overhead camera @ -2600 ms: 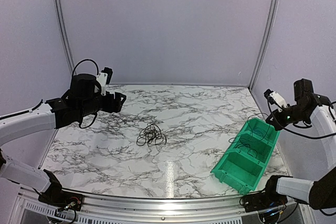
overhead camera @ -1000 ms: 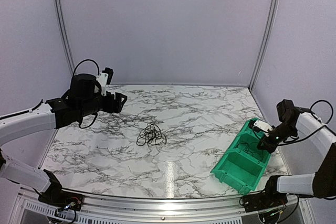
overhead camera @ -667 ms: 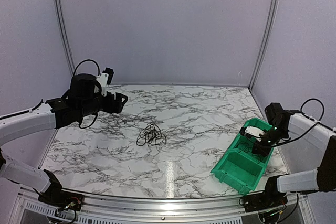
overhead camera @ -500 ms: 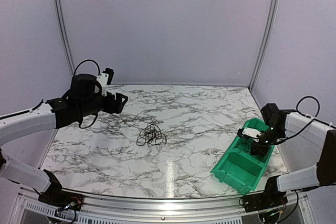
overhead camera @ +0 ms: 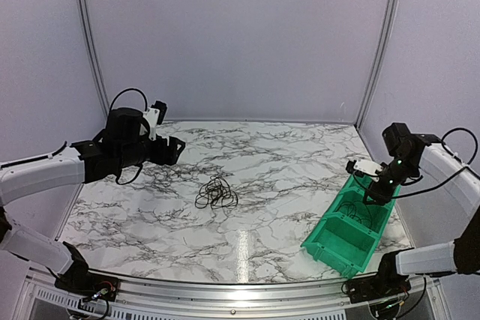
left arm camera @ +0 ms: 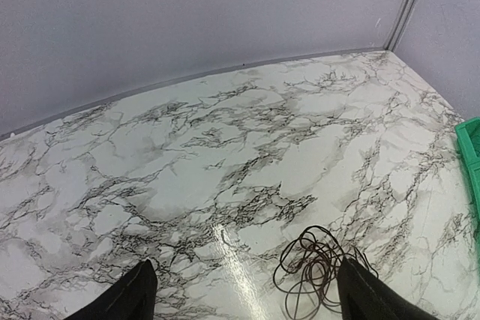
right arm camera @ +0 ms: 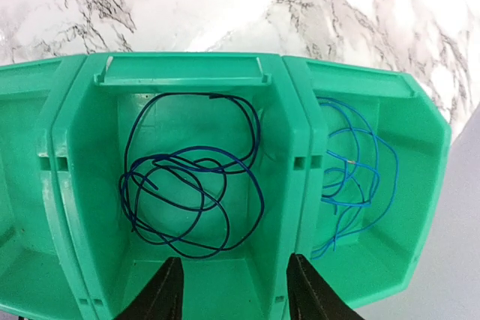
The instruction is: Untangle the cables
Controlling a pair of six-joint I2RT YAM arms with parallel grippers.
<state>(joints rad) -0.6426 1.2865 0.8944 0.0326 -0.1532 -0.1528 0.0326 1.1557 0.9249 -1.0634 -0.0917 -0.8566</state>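
The cables form a small dark loopy tangle (overhead camera: 216, 194) on the marble table, seen close up in the left wrist view (left arm camera: 322, 271). My left gripper (overhead camera: 174, 148) hovers up and to the left of it, open and empty (left arm camera: 244, 297), the tangle just inside its right finger (left arm camera: 367, 297). My right gripper (overhead camera: 372, 196) hangs open over the green bin (overhead camera: 330, 249), holding nothing (right arm camera: 236, 290). Below it a dark blue cable (right arm camera: 191, 200) lies coiled in the middle compartment. A light blue cable (right arm camera: 352, 177) lies in the compartment to its right.
The green bin has three compartments divided by walls (right arm camera: 304, 133) and stands slanted at the table's right edge. Pale walls and metal posts (overhead camera: 379, 43) close in the table at the back and sides.
My right gripper came down into the bin shut, then opened and rose a little; the dark blue cable lies loose in the middle compartment. The left arm shifted slightly.
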